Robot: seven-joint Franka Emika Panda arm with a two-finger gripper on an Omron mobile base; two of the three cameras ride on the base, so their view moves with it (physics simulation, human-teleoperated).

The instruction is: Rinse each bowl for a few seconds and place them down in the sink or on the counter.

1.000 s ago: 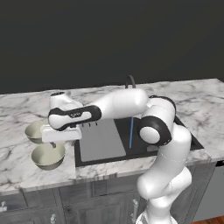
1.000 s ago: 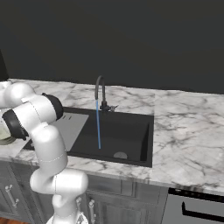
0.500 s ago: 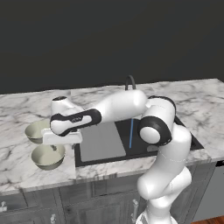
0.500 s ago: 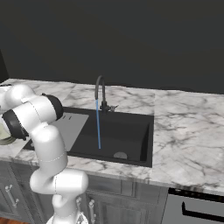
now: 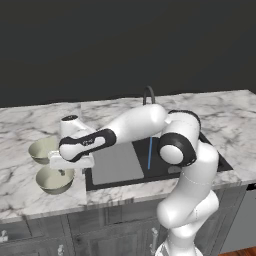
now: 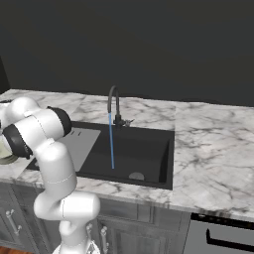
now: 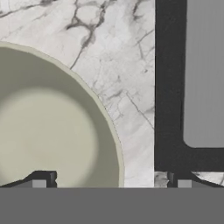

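Two pale beige-olive bowls stand on the white marble counter left of the sink: a far bowl and a near bowl. My gripper hangs just above the near bowl's right rim, pointing down. In the hand view the gripper is open, and the rim of the near bowl runs between its wide-apart fingertips. Nothing is held. A thin blue stream of water falls from the dark faucet into the black basin.
The grey ribbed drainboard lies right of the bowls, with its corner close to the hand. The faucet, the water stream and the drain show from the right. My arm spans over the drainboard.
The hand has come down and a little nearer, closing on the near bowl's right rim. Its jaws have stayed wide. The bowls and the water stream are unchanged.
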